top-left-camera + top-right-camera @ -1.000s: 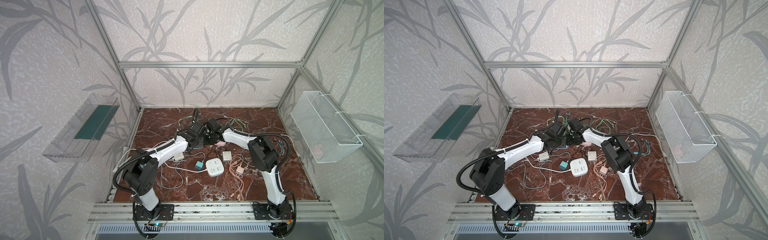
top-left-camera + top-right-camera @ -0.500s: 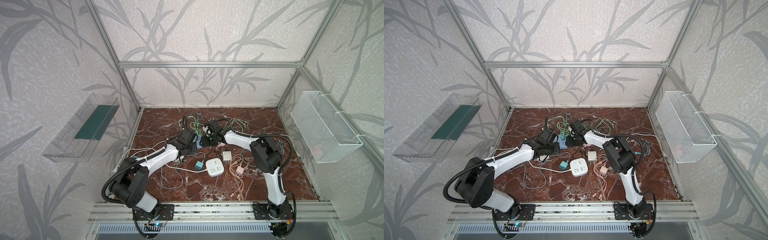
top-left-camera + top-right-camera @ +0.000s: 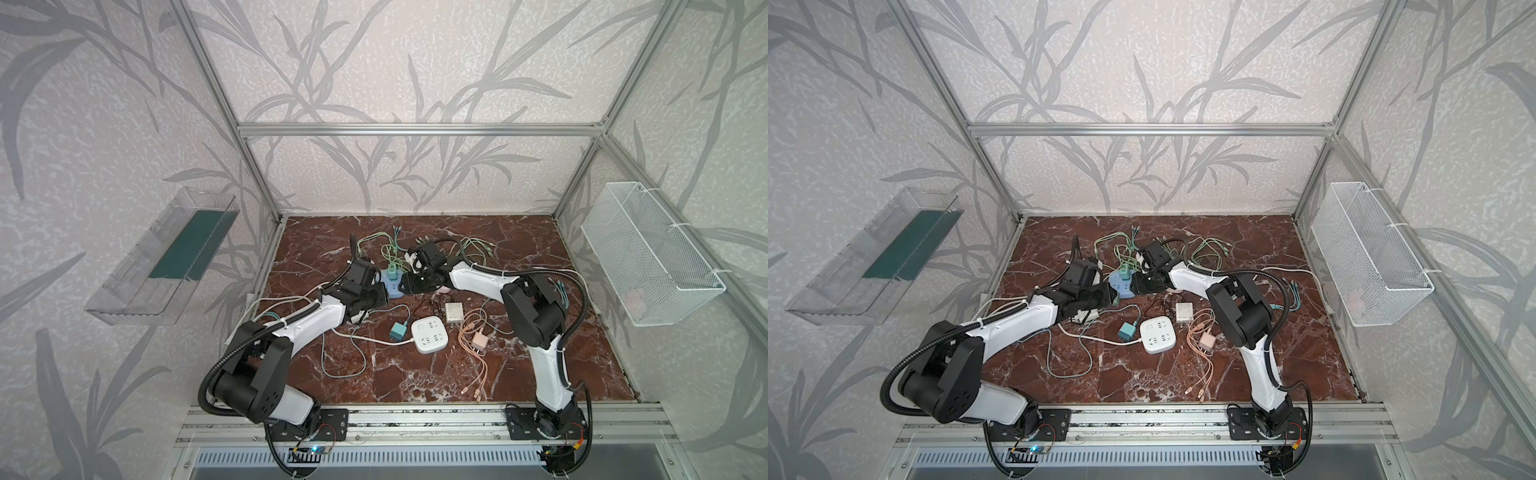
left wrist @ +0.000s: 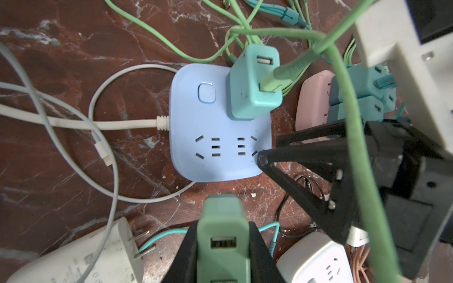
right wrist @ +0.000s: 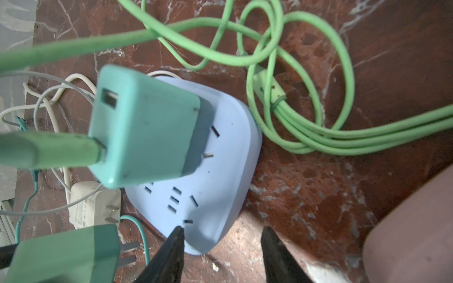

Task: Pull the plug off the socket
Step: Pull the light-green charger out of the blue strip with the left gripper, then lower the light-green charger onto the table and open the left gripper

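In both top views the left claw [image 3: 381, 293] has drawn back from the blue socket [image 3: 394, 286] toward its own side of the tabletop [image 3: 519, 249]. A second ago it was crowded against the right claw [image 3: 406, 285] over that socket. The right claw stays at the socket's edge.

From the left wrist we see why. The left claw is clenched on the green plug [image 4: 221, 235], which sits between its fingers clear of the socket face, whose nearer slots are empty. A teal charger [image 4: 252, 88] with a green cable [image 4: 289, 71] in it is still seated beside the socket's button.

From the right wrist the green plug's prongs are bare, touching nothing, so we judge this pull done. The right claw's jaws stand apart and have been widening: one tip is over the socket's corner and the other over the marble beside it. It is released, no longer bracing the socket. What remains, we reckon, is the teal charger, if the task wants that one out too.
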Controlling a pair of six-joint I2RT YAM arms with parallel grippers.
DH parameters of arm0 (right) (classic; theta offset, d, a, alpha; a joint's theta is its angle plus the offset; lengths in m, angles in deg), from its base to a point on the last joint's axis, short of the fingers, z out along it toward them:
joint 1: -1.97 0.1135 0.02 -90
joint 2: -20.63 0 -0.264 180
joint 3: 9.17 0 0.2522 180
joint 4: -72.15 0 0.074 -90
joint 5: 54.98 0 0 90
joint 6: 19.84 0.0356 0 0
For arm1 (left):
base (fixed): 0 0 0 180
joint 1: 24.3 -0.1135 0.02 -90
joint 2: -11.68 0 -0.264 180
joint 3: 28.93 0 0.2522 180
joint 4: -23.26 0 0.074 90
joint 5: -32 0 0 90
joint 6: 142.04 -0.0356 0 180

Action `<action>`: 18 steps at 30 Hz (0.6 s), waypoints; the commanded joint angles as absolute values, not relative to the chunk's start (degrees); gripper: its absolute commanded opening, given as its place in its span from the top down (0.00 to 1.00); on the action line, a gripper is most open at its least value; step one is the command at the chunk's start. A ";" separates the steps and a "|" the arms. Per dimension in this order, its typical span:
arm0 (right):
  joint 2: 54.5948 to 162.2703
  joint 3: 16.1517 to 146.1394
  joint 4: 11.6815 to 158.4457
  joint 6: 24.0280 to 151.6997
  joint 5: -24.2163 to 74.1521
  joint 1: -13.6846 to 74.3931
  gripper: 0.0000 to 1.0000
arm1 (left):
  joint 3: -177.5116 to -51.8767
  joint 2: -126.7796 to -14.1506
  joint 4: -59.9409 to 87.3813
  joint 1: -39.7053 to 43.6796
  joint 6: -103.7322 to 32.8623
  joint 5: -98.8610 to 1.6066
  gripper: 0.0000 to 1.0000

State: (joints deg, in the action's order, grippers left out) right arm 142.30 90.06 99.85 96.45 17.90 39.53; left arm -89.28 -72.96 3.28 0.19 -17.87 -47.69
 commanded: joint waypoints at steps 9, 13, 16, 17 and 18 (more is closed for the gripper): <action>138.91 89.32 100.24 95.00 17.52 39.76 0.48 | -88.47 -75.36 8.43 -2.21 -19.19 -38.58 0.77; 138.86 89.23 100.15 95.04 17.63 39.81 0.48 | -89.28 -74.41 6.21 -1.55 -21.67 -39.33 0.75; 139.15 89.36 100.00 95.21 17.54 39.76 0.48 | -90.72 -74.48 3.03 -0.67 -23.63 -41.71 0.74; 139.11 89.41 100.14 95.21 17.60 39.82 0.48 | -91.38 -74.74 1.93 -0.26 -24.16 -42.81 0.74; 139.19 89.40 100.06 95.30 17.56 39.81 0.48 | -92.06 -75.17 0.64 0.18 -24.80 -43.97 0.74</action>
